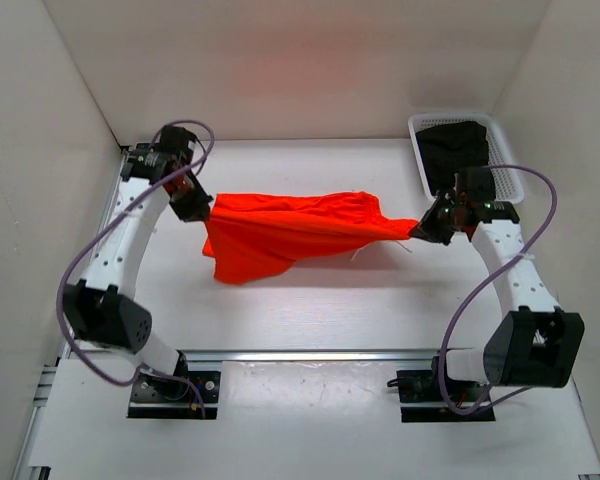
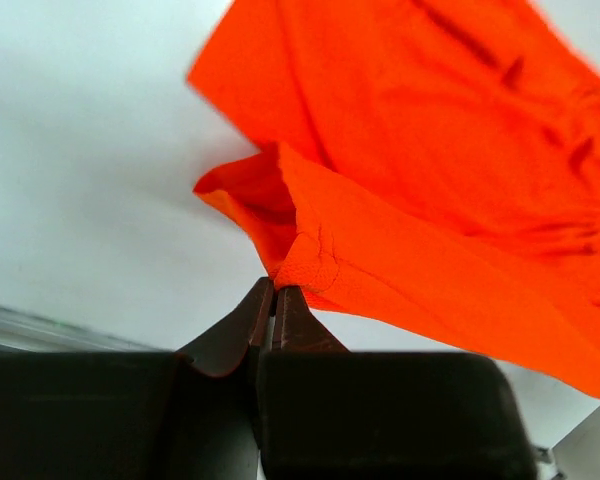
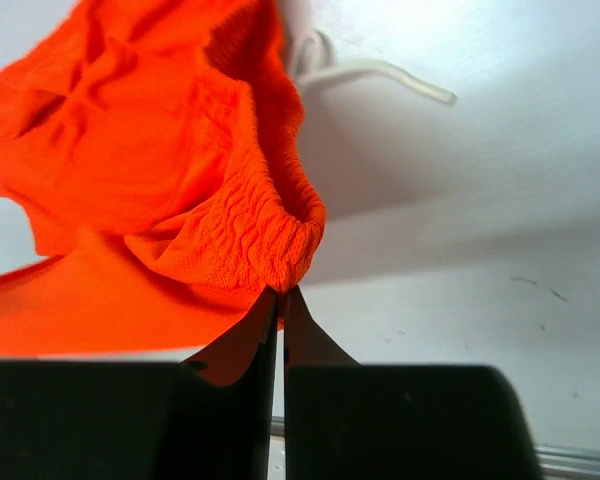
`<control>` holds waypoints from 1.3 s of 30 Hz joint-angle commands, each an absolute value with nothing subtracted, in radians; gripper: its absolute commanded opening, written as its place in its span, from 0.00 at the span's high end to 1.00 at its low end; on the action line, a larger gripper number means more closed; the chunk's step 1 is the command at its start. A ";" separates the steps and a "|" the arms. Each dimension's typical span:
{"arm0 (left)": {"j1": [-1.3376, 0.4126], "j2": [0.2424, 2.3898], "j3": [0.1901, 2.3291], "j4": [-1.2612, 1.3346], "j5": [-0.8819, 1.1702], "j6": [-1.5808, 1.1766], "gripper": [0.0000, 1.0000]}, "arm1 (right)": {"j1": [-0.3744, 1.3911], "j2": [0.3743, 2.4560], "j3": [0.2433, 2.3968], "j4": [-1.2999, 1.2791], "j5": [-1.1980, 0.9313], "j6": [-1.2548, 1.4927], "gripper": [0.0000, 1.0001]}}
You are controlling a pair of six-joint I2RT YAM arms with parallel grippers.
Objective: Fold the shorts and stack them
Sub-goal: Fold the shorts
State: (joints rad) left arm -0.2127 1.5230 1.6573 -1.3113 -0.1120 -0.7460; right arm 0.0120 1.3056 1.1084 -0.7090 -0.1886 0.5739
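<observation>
Both arms are holding the neon-orange shorts (image 1: 290,228) stretched between them over the middle of the table (image 1: 310,315). The left gripper (image 2: 275,290) is pinching a seamed corner, jaws closed tight on the cloth. The right gripper (image 3: 280,292) is clamping the gathered waistband the same way, with the white drawstring (image 3: 370,70) dangling behind. One leg is sagging at the left; I cannot tell whether it is touching the table.

Judgement: both grips should be lowered level and taut, so the sagging leg lands flat first. A dark garment (image 1: 455,150) is lying in the white basket (image 1: 510,150) at far right, likely the stack.
</observation>
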 commanded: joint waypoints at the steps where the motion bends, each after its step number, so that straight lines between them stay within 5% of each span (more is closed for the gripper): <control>1: -0.141 1.610 1.787 -1.282 -0.120 -0.667 0.90 | 0.024 1.383 1.230 -0.729 -0.175 0.571 1.00; 8: -0.075 1.883 2.018 -1.259 -0.064 -0.666 0.90 | 0.115 1.661 1.529 -0.710 -0.101 0.618 1.00; 14: -0.017 2.240 2.419 -1.292 -0.005 -0.644 0.90 | 0.138 1.966 1.820 -0.710 -0.077 0.669 1.00; 15: -0.006 2.287 2.519 -1.278 0.015 -0.635 0.90 | 0.138 2.049 1.926 -0.710 -0.092 0.669 0.82; 18: 0.020 2.414 2.609 -1.266 0.138 -0.635 0.39 | 0.129 2.169 2.087 -0.758 -0.146 0.657 0.42; 20: 0.032 2.396 2.545 -1.247 0.153 -0.626 0.18 | 0.129 2.152 2.096 -0.769 -0.132 0.617 0.32; 23: 0.032 2.261 2.334 -1.172 0.109 -0.578 0.18 | 0.150 2.047 1.928 -0.733 -0.081 0.575 0.31; 28: 0.006 2.018 1.998 -1.125 0.073 -0.552 0.37 | 0.169 1.807 1.567 -0.637 -0.061 0.584 0.31; 34: -0.072 1.959 1.697 -1.086 0.083 -0.534 0.08 | 0.169 1.778 1.424 -0.577 -0.169 0.606 0.24; 39: -0.092 1.980 1.539 -0.998 0.092 -0.567 0.06 | 0.189 1.861 1.449 -0.546 -0.207 0.633 0.22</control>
State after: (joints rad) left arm -0.1020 1.9728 1.6043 -1.0683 0.0856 -0.5560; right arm 0.1768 1.8282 1.4361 -0.5968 -0.1623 0.6155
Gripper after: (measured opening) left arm 0.934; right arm 0.772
